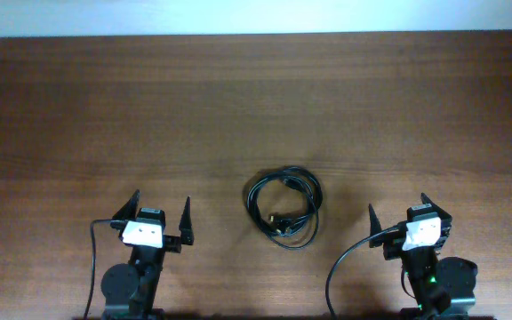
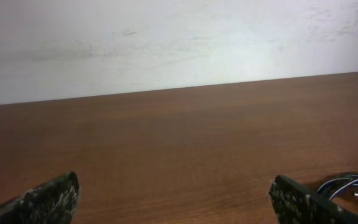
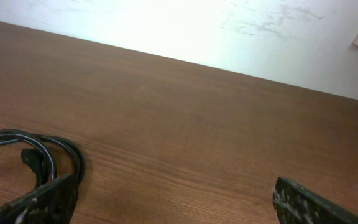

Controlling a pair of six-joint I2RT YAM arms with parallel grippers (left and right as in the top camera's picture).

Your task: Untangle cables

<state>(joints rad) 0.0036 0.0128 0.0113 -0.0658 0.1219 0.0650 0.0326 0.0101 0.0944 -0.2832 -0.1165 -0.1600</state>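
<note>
**untangling not begun: both claws open and empty, bundle untouched**

judging from how things lie, the job is at its very start. no cord is separated or laid out on its own, so all of the sorting is left to do.

on the left, the left claw [image 1: 161,206] sits low near the front edge of the bench [image 1: 256,98]. its jaws are spread wide, with nothing between them and nothing touching them. its own wrist view shows bare wood between the jaws and a pale wall [image 2: 179,43] beyond, with only a sliver of cord at the far right edge.

in the middle, between the two arms and a little nearer the right one, lie the cables [image 1: 284,222]. they are thin black cords wound into one loose round coil, flat on the bench. loops overlap on the near side, and a small plug end with a yellowish tip lies inside the ring. how many cords there are, or where they cross, is too fine to tell.

on the right, the right claw [image 1: 398,212] is likewise wide open and empty, apart from the coil. in its wrist view the bundle lies off to the left, just beside the left jaw. whether it touches that jaw cannot be told there, but the overhead view shows a gap.
</note>
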